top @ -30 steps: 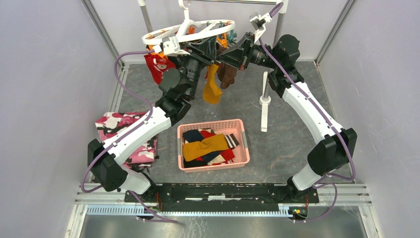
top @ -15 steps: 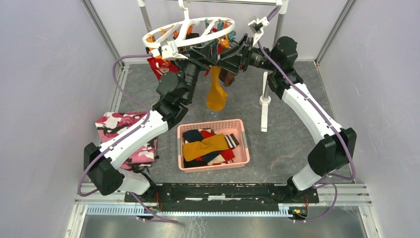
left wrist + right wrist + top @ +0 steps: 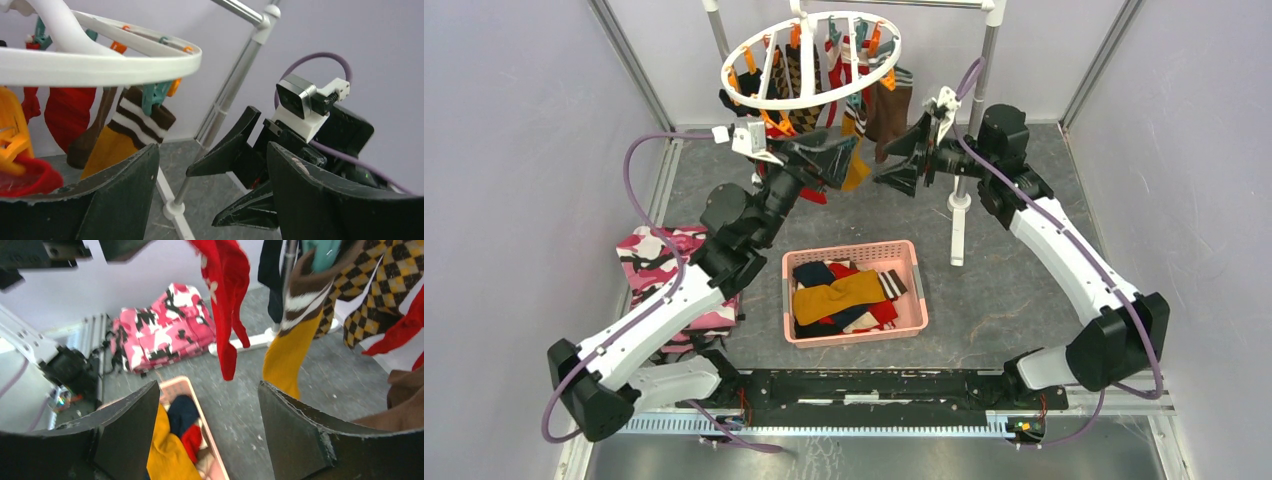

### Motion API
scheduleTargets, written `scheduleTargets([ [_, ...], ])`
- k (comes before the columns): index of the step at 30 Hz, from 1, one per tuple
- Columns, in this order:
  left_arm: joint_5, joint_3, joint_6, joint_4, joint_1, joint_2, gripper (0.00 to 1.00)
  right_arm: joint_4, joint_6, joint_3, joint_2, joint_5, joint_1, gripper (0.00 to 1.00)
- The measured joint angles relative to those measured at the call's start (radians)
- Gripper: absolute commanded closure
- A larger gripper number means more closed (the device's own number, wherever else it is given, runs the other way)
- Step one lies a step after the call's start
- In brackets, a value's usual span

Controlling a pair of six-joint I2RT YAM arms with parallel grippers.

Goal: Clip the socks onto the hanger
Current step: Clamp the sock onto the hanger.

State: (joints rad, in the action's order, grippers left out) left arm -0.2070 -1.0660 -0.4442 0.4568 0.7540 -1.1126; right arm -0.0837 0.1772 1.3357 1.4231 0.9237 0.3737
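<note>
Top external: partway done, several socks (image 3: 889, 110) hang clipped on hanger (image 3: 808, 45).
More wait in basket (image 3: 854, 250) (plenty left); my left gripper (image 3: 842, 160) and right gripper (image 3: 886, 168) gape wide, both empty.

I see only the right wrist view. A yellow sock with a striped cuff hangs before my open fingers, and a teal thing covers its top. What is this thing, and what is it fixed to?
Observer: It is a teal clip biting the cuff of the mustard sock. The left wrist view shows it dangling from the outer ring of the white hanger.
Operator: Good. Is the left gripper holding anything?
Observer: No. The left gripper is open, with nothing between its fingers.
</note>
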Motion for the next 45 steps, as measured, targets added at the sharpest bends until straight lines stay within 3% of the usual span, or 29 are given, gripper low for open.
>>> scheduleTargets([
  [11, 0.219, 0.355, 0.116, -0.116, 0.0, 0.314, 0.07, 0.373, -0.674, -0.261, -0.19, 0.083, -0.03, 0.16],
  [17, 0.262, 0.542, 0.116, -0.195, 0.0, 0.395, 0.08, 0.459, -0.854, -0.401, -0.19, 0.143, -0.075, 0.16],
  [24, 0.261, 0.663, 0.093, -0.27, -0.001, 0.424, 0.15, 0.509, -0.939, -0.411, -0.142, 0.176, -0.081, 0.17],
  [29, 0.314, 0.658, 0.09, -0.292, -0.009, 0.326, 0.26, 0.563, -0.999, -0.403, -0.137, 0.175, -0.081, 0.18],
  [37, 0.438, 0.501, 0.135, -0.422, -0.01, 0.039, 0.46, 0.655, -1.075, -0.362, -0.101, 0.175, -0.081, 0.19],
  [45, 0.414, 0.392, 0.21, -0.584, -0.01, -0.086, 0.52, 0.706, -1.116, -0.354, -0.08, 0.175, -0.081, 0.2],
])
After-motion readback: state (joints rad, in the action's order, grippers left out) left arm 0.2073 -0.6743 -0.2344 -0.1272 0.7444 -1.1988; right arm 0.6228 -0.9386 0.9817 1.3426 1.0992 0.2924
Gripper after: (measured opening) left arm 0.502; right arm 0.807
